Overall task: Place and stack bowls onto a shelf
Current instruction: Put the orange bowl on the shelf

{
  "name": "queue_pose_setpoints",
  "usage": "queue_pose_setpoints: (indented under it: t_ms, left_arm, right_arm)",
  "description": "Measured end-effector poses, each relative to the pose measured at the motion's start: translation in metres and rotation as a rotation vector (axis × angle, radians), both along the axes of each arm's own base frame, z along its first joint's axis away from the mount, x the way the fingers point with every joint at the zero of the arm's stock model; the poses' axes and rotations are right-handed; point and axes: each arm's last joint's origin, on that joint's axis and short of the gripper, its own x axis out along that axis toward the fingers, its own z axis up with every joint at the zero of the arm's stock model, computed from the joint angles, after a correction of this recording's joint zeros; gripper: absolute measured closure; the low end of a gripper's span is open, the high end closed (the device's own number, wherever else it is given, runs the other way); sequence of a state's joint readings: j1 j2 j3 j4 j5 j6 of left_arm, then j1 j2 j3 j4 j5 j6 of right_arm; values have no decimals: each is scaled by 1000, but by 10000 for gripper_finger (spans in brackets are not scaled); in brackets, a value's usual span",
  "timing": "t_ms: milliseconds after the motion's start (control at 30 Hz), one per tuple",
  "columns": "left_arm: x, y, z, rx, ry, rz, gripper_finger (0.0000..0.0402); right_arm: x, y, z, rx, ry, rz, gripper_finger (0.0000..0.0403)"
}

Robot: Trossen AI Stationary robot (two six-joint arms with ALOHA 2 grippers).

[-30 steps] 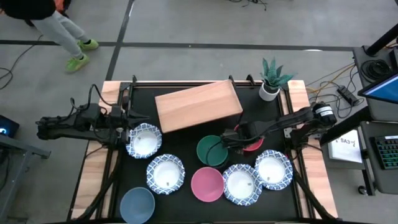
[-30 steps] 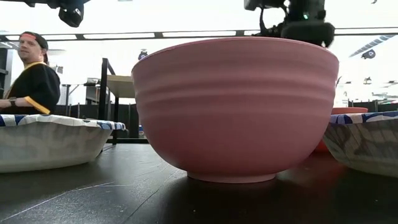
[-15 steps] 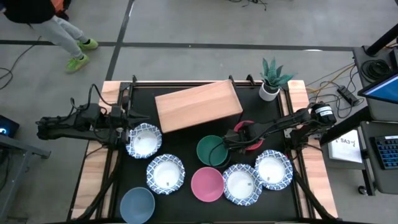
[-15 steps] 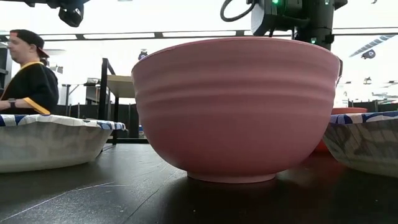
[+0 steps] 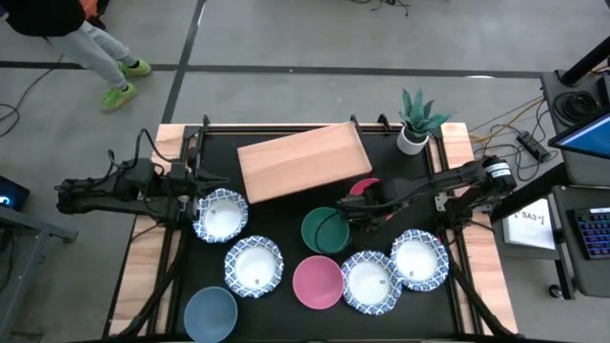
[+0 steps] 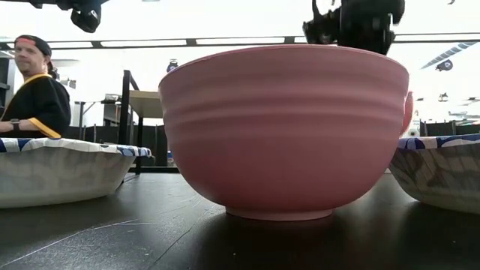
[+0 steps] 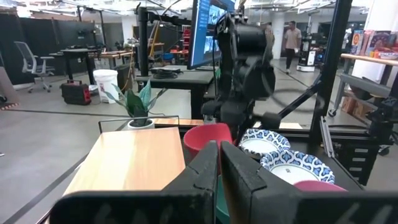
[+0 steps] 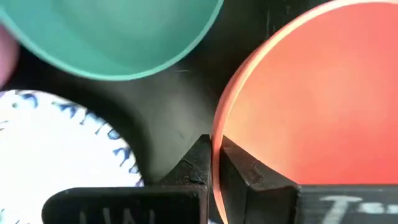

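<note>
Red bowl point(image 5: 365, 190): your right gripper point(image 5: 355, 213) has its fingers pinched on the rim, lifted off the counter point(image 5: 286, 214)
Shelf point(image 5: 303, 162): just beyond, towards your left
Left gripper point(image 5: 194, 190): fingers closed, empty, waiting by a patterned bowl point(image 5: 220, 214)

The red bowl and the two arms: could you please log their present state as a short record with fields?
red bowl: gripped by its rim, off the table, beside the shelf edge
right tool: shut on the red bowl's rim
left tool: shut, empty, waiting at the table's left by a patterned bowl
green bowl: on the table, next to the red one
shelf load: no bowls on it
</note>
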State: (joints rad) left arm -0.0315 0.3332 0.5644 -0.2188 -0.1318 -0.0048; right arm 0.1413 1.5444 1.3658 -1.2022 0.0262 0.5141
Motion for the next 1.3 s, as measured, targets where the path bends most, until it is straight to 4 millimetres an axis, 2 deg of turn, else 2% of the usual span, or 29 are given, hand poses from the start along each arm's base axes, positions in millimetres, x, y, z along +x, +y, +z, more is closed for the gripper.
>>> queue_pose_setpoints:
  t_ms: [167,300,400,500,667,867,1033,1133,1300]
  left_arm:
    - [0,0,0,0,1,0,402]
    - [0,0,0,0,1,0,402]
    - [0,0,0,0,1,0,402]
    - [0,0,0,0,1,0,402]
    - [0,0,0,0,0,0,402]
    - [0,0,0,0,0,0,402]
    - [0,0,0,0,0,0,402]
    - [0,0,0,1,0,0,402]
    - [0,0,0,0,0,0,402]
  right_arm:
    - [9,6,40,141,-108,55,393]
    - [20,11,74,220,-287,153,393]
    - [28,11,97,186,-452,255,394]
    - [36,7,113,70,-562,309,394]
    - [45,-18,113,-152,-545,294,394]
    - [51,-67,100,-337,-420,242,394]
    - [51,-109,83,-366,-288,184,394]
    - [51,-123,76,-367,-241,181,394]
    - [51,-128,74,-370,-229,193,394]
